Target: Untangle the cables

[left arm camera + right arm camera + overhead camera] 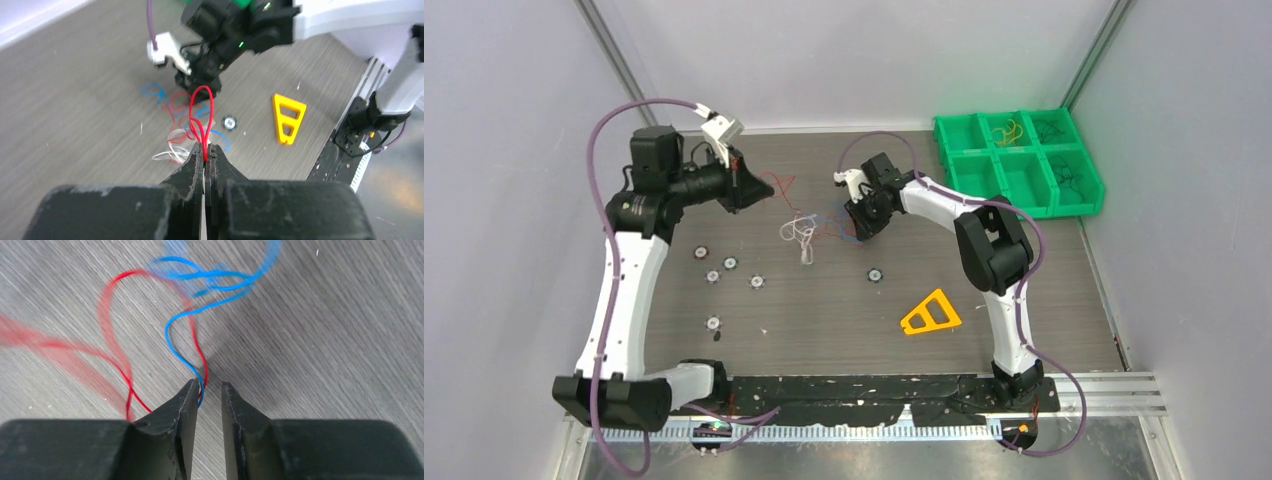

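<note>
- The cables [809,230] lie in a loose knot mid-table, white loops on its 7 o'clock side, red and blue spilling toward 3 o'clock.
- At the knot's 10 o'clock, the left gripper [206,150] is clamped tight on the red cable [202,107], a doubled loop standing up from the tips. It looks held high to draw red clear of the heap.
- At 3 o'clock, the right gripper [210,387] sits low with its fingers narrowly parted. The blue cable [172,330] and a red strand run into the gap, probably unpinched.
- The top view gives only the layout; the wrist views reveal each grip.
</note>
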Controlling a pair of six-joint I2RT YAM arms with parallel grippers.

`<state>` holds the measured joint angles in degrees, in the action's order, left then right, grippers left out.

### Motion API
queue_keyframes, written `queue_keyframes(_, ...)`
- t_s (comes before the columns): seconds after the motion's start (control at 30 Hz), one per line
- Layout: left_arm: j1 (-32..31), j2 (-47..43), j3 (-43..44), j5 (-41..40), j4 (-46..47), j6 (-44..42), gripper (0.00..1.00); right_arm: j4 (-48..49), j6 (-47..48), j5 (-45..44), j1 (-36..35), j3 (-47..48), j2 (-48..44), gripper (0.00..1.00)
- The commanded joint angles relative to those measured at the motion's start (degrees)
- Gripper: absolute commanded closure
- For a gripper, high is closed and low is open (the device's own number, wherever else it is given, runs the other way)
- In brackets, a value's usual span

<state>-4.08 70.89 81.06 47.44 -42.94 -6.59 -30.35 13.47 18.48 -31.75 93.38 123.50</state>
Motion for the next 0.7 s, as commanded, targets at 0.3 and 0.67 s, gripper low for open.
queue_keyframes(0.3,3.7,-3.6,16.7,1.8,18.6,23.5,1.00,1.2,4.3,-2.5,-0.2,-4.4,-2.8,0.95)
queue_keyframes(0.67,3.8,1.8,37.9,-10.1,25.9,29.2,1.00,1.1,3.0,-2.1,-0.4,-6.8,-3.4,0.95)
